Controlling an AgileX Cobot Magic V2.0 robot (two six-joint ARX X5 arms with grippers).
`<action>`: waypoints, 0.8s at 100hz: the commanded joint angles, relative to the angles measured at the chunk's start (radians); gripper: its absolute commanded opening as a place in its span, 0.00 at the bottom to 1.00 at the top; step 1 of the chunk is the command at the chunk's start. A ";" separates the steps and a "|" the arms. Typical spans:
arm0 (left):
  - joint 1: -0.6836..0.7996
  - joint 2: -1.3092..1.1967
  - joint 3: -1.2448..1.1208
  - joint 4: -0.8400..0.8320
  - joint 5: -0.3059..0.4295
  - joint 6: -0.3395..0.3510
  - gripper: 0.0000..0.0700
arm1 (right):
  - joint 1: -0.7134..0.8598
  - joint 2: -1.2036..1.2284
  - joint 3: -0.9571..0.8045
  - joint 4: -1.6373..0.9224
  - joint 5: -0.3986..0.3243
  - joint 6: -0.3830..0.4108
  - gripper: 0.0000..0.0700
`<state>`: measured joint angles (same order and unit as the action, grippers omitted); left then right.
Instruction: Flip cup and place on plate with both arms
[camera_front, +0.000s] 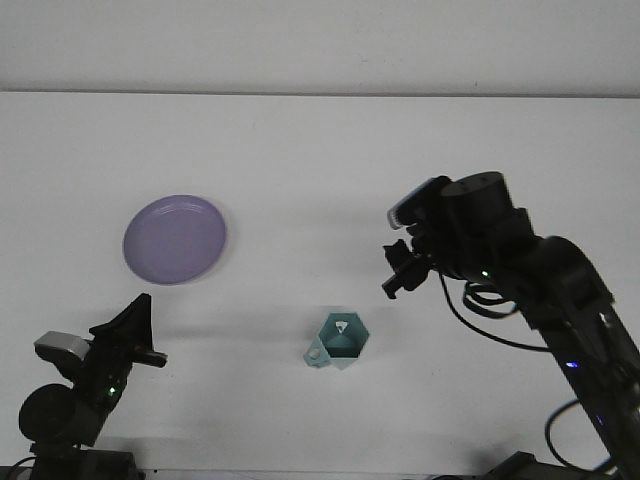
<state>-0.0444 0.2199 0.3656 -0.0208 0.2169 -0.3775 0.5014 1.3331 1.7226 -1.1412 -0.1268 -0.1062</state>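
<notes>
The right claw (399, 272) hangs empty above the white table (420, 160), though I cannot tell from here whether it is spread or closed. Below it and off to its left, well apart, the teal cup (338, 341) stands upright on the table, mouth up. The left claw (133, 333) is held high near the table's front edge, again unreadable, with the purple plate (175, 238) just beyond it.
</notes>
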 joint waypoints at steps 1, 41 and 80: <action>-0.003 0.060 0.070 -0.011 0.035 0.006 0.02 | -0.026 -0.058 -0.050 0.056 0.004 0.013 0.44; -0.159 0.598 0.463 -0.262 0.134 0.207 0.02 | -0.242 -0.618 -0.835 0.652 0.006 0.040 0.44; -0.438 1.050 0.870 -0.629 0.133 0.348 0.65 | -0.325 -0.928 -1.181 0.774 0.031 0.054 0.44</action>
<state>-0.4522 1.2129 1.1698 -0.6128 0.3431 -0.0814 0.1802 0.4259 0.5426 -0.3882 -0.1005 -0.0742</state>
